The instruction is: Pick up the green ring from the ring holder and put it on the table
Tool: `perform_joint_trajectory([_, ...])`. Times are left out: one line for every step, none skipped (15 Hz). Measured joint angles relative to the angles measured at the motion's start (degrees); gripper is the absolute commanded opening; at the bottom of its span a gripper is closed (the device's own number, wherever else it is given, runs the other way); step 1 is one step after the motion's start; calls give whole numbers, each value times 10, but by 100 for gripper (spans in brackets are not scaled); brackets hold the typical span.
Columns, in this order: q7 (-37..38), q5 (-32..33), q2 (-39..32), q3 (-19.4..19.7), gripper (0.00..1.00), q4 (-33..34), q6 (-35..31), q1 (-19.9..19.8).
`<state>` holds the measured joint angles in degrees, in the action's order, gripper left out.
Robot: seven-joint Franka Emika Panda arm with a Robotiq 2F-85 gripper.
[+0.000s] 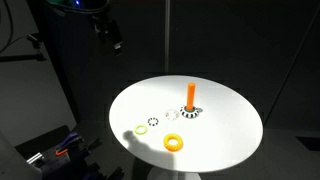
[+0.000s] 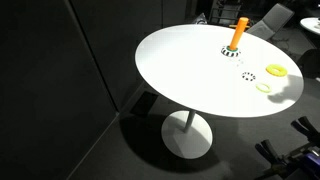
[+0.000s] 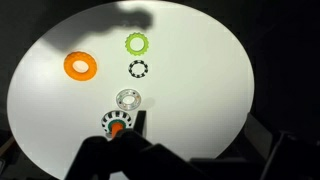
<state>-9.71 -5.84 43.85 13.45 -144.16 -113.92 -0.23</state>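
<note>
The green ring lies flat on the white table, apart from the ring holder. It also shows in both exterior views. The ring holder is an upright orange peg with a large black-and-white ring already at its bottom. My gripper hangs high above the table's edge, far from the rings. In the wrist view its dark fingers stand wide apart with nothing between them.
A larger orange-yellow ring, a small black-and-white ring and a pale clear ring lie on the table near the holder. The surroundings are dark.
</note>
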Motion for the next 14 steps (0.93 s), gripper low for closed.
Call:
perform_joint_trajectory([0, 0, 1, 0, 100, 1, 0, 0])
perform_joint_trajectory([0, 0, 1, 0, 100, 1, 0, 0])
perform_joint_trajectory([0, 0, 2, 0, 100, 1, 0, 0])
perform_joint_trajectory([0, 0, 2, 0, 100, 1, 0, 0])
perform_joint_trajectory([0, 0, 2, 0, 100, 1, 0, 0])
perform_joint_trajectory([0, 0, 2, -1, 100, 1, 0, 0])
perform_joint_trajectory([1, 0, 0, -2, 100, 0, 0, -1])
perform_joint_trajectory([3, 0, -2, -4, 100, 0, 0, -2])
perform_joint_trajectory([5, 0, -6, -6, 100, 0, -1, -3])
perform_joint_trajectory([8, 0, -12, -8, 100, 1, -5, -5])
perform_joint_trajectory([12, 0, -21, -11, 100, 2, -13, -8])
perform_joint_trajectory([17, 0, -30, -14, 100, 3, -22, -10])
perform_joint_trajectory([22, 0, -41, -17, 100, 5, -32, -12])
perform_joint_trajectory([29, 0, -53, -20, 100, 9, -40, -14])
